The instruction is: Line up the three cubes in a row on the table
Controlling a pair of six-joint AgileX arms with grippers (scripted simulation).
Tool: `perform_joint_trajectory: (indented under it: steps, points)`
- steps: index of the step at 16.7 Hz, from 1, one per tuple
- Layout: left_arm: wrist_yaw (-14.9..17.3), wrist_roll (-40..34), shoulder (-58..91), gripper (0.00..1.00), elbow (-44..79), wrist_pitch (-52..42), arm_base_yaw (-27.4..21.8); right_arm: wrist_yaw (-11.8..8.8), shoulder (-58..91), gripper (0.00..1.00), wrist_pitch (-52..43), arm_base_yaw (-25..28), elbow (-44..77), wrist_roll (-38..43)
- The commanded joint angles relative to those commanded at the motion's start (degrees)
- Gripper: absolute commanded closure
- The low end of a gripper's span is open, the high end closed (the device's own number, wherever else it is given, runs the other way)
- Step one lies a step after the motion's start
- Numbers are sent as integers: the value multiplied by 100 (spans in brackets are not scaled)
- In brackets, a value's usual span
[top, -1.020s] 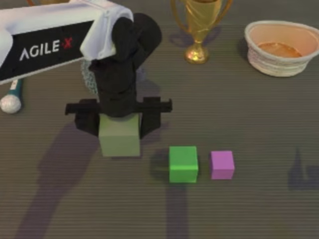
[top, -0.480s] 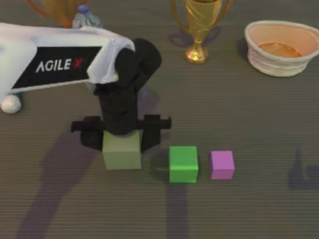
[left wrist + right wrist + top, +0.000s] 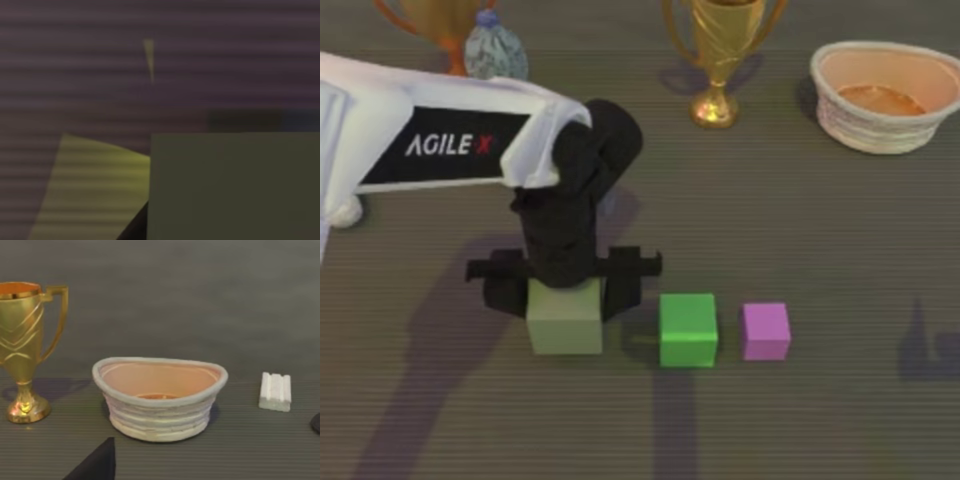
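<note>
Three plain matte cubes are sitting close to a line toward the near edge of the dark ribbed table [image 3: 840,240], roughly midway between its left and right edges. At the row's left is the large pale olive-green cube [image 3: 565,322]; the medium bright green cube [image 3: 688,329] is standing just beside it, apart by a narrow gap, and the small magenta-purple cube [image 3: 765,331] is sitting near that one's right, also apart.

The left gripper [image 3: 565,285] is reaching straight down over the olive cube, its black fingers [image 3: 623,283] bracketing the cube's left and right faces; it appears to be clamped on the block. Whether the cube is resting on the table or hanging just above it cannot be told. The left wrist view is showing a flat olive face at close range and part of the table.

The right gripper is not showing in the top view; its wrist camera is looking at a woven pale basket [image 3: 160,397], a gold trophy cup [image 3: 25,350] and a small white ribbed block [image 3: 275,391] toward the far right corner.

Handling judgement: the cubes look rigid and light, with flat parallel faces that suit a two-finger pinch across opposite sides, centred so the block does not twist. The matte finish should resist slipping. The largest cube is filling much of the finger span, leaving little margin.
</note>
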Motion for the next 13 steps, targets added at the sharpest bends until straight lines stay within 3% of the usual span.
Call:
perform_joint_trajectory:
  steps: [12,13]
  points:
    - [0,0,0,2,0,0,0,0,0,0,0,0,0,0]
    - [0,0,0,0,0,0,0,0,0,0,0,0,0,0]
